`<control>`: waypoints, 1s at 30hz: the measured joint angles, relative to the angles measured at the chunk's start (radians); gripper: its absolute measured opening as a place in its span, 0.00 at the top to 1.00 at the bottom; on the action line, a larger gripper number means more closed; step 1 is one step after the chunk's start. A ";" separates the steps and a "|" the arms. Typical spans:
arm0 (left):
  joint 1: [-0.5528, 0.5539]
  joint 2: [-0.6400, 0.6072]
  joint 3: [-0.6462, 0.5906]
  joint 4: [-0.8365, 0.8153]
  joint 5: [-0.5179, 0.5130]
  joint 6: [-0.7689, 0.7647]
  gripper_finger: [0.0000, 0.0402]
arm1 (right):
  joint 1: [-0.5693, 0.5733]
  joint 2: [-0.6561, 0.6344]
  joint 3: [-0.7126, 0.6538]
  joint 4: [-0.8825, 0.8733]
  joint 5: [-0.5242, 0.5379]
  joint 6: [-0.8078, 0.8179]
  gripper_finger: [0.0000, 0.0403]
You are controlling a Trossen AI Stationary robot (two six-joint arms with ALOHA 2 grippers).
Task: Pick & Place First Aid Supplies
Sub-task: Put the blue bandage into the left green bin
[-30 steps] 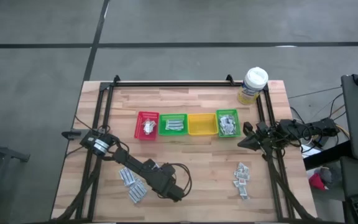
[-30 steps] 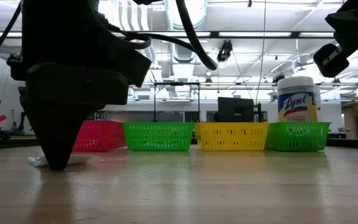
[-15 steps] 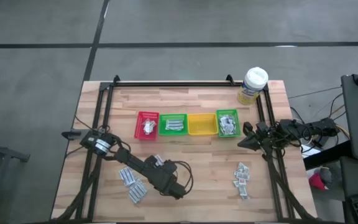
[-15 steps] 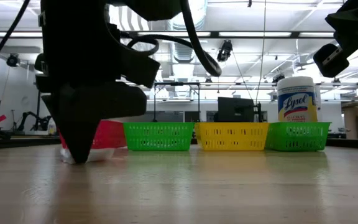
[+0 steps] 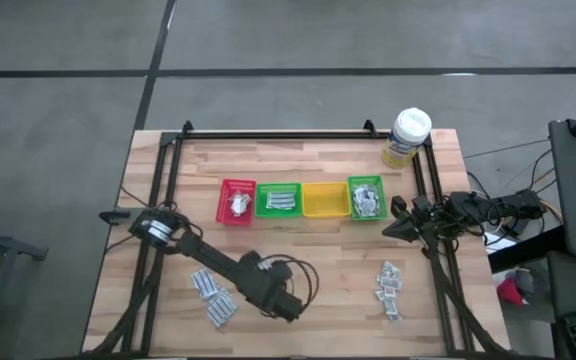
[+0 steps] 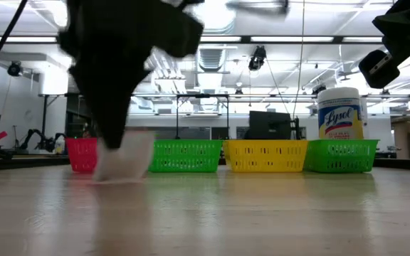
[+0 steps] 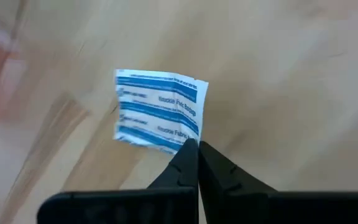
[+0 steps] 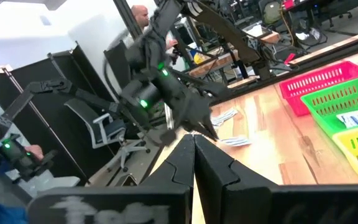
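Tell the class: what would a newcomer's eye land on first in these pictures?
Probably the row of bright bins, red, green, yellow, green, across the table's middle. Next, the left gripper over the table, shut on a white-blue sachet. The yellow wipes tub stands at the far right corner.

A robotics lab or industrial workshop: a butcher-block table (image 5: 298,300) stands on a bare grey concrete floor (image 5: 58,90). High open ceilings carry strip lights (image 6: 283,39) and ducting. Beyond the table are office chairs (image 8: 104,134), dark partition panels (image 8: 27,124), other robot arms (image 8: 222,31) and a person (image 8: 143,15).
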 joint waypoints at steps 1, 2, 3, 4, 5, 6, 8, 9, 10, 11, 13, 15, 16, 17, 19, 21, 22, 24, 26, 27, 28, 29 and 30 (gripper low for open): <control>0.000 -0.006 0.015 0.010 -0.005 0.021 1.00 | 0.000 0.000 0.000 0.000 0.000 0.000 0.98; -0.001 -0.014 0.027 0.020 -0.014 0.039 1.00 | 0.000 0.000 0.000 0.000 0.000 0.000 0.98; -0.001 -0.022 0.037 0.033 -0.026 0.059 1.00 | 0.000 0.000 0.000 0.000 0.000 0.000 0.98; -0.001 -0.031 0.046 0.051 -0.038 0.084 1.00 | 0.000 0.000 0.000 0.000 0.001 0.000 0.98; -0.002 -0.040 0.056 0.069 -0.052 0.109 1.00 | 0.000 0.000 0.000 0.000 0.001 0.000 0.98; -0.002 -0.051 0.067 0.082 -0.069 0.131 1.00 | 0.000 0.000 0.000 -0.001 0.002 0.000 0.98; -0.003 -0.068 0.085 0.098 -0.101 0.176 1.00 | 0.000 0.000 0.000 0.000 0.002 0.000 0.98; -0.003 -0.074 0.094 0.109 -0.118 0.198 1.00 | 0.000 0.000 0.000 0.000 0.001 0.000 0.98; -0.003 -0.082 0.100 0.122 -0.136 0.215 1.00 | 0.000 0.000 0.000 -0.001 0.001 0.000 0.98; -0.005 -0.090 0.103 0.130 -0.155 0.232 1.00 | 0.000 0.000 0.000 -0.001 0.002 0.000 0.98; -0.005 -0.111 0.107 0.153 -0.199 0.261 1.00 | 0.000 0.000 0.000 -0.001 0.001 0.000 0.98; -0.007 -0.135 0.110 0.185 -0.261 0.299 1.00 | 0.000 0.000 0.000 -0.002 0.001 0.000 0.98; -0.009 -0.147 0.110 0.200 -0.293 0.325 1.00 | 0.000 0.000 0.000 -0.002 0.001 0.000 0.98; -0.010 -0.157 0.110 0.221 -0.331 0.355 1.00 | 0.000 0.000 0.000 -0.002 0.001 0.000 0.98; -0.014 -0.175 0.110 0.247 -0.405 0.409 1.00 | 0.000 0.000 0.000 -0.003 0.001 0.000 0.98; -0.014 -0.188 0.111 0.258 -0.489 0.449 1.00 | 0.000 0.000 0.000 -0.009 0.001 0.000 0.98; -0.016 -0.196 0.112 0.258 -0.536 0.463 1.00 | 0.000 0.000 0.000 -0.009 0.001 0.000 0.98; -0.016 -0.207 0.112 0.257 -0.630 0.482 1.00 | 0.000 0.000 -0.001 -0.009 0.001 0.000 0.98; -0.016 -0.213 0.111 0.255 -0.719 0.508 1.00 | 0.000 -0.001 -0.004 -0.010 0.000 0.000 0.98; -0.013 -0.214 0.111 0.254 -0.761 0.523 1.00 | 0.000 -0.001 -0.005 -0.014 0.000 0.000 0.98; -0.010 -0.214 0.111 0.254 -0.798 0.539 1.00 | 0.000 -0.001 -0.007 -0.017 0.000 0.000 0.98; -0.007 -0.214 0.111 0.251 -0.830 0.549 1.00 | 0.000 -0.001 -0.009 -0.018 0.000 0.000 0.98; -0.002 -0.214 0.111 0.249 -0.861 0.557 1.00 | 0.000 -0.001 -0.011 -0.017 0.000 0.000 0.98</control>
